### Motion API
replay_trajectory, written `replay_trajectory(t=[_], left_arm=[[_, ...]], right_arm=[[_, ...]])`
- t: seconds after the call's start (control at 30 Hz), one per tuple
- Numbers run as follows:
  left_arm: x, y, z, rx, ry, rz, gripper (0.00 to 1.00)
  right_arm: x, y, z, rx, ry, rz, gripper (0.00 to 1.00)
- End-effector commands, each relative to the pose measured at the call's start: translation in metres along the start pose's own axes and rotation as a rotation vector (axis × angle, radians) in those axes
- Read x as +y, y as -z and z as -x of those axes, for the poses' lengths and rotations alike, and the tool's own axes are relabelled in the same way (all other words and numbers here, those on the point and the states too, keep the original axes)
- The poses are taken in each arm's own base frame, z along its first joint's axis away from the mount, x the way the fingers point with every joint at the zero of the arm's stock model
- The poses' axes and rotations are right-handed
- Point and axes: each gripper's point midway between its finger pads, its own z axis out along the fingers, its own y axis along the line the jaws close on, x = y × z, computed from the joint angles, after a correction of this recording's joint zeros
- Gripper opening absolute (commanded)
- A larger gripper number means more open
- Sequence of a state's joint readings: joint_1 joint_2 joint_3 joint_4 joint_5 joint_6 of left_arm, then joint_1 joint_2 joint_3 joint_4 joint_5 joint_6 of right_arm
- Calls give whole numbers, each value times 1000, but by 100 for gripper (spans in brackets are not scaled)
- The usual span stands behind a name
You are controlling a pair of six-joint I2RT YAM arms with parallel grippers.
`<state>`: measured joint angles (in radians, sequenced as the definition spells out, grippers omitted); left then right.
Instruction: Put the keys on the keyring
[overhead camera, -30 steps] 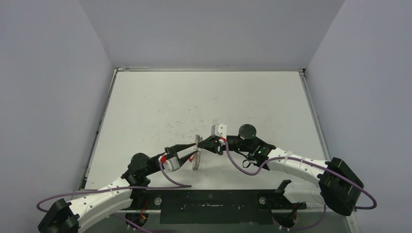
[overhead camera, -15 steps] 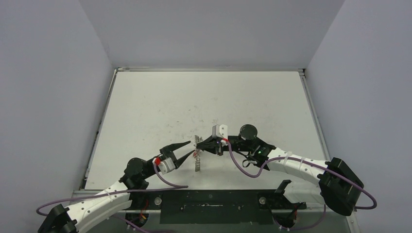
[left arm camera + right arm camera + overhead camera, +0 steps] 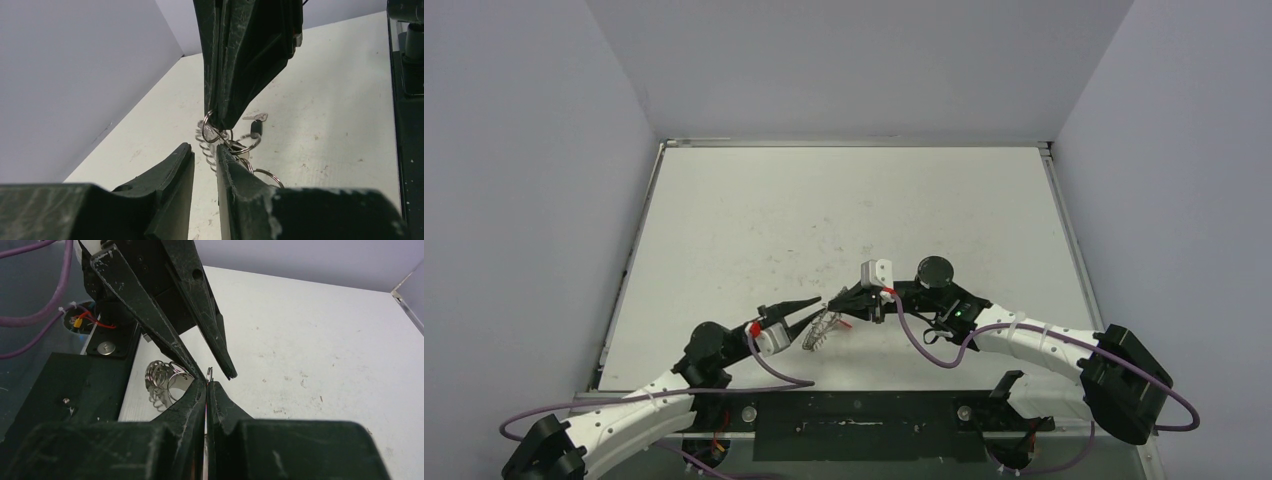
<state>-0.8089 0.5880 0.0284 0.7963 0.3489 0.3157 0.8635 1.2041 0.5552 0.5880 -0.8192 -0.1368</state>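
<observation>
The right gripper (image 3: pixel 206 383) has its two dark, scratched plastic fingers pressed together on a thin silver wire loop of the keyring (image 3: pixel 161 374). The rest of the keyring hangs just past and below its tip. The keyring is a spiral coil of grey wire, and several thin round wire loops are bunched on it.

The left gripper (image 3: pixel 204 150) is open by a narrow gap and holds nothing. The coil hangs just ahead of its tips, in line with that gap. The loops lie close beside one fingertip, but I cannot tell whether they touch it.

A key (image 3: pixel 256 128) with a small black plastic head and a short silver blade shows just beyond the loops, under the right gripper. I cannot tell whether it is threaded on a loop.

The tabletop (image 3: pixel 844 200) is matte white, speckled with dark scuffs.
</observation>
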Motion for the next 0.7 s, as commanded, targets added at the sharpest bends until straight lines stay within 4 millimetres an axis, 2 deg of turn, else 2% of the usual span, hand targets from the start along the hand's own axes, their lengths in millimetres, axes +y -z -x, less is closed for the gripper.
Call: replay_trajectory(t=[0.0, 0.33, 0.67], left_arm=[[1, -9, 14, -39, -8, -24, 23], [3, -16, 23, -81, -10, -28, 26], [4, -12, 32, -101, -17, -26, 23]], right_arm=[[-2, -4, 49, -121, 108, 30, 0], [-3, -5, 41, -105, 99, 28, 0], [-3, -5, 38, -100, 94, 32, 0]])
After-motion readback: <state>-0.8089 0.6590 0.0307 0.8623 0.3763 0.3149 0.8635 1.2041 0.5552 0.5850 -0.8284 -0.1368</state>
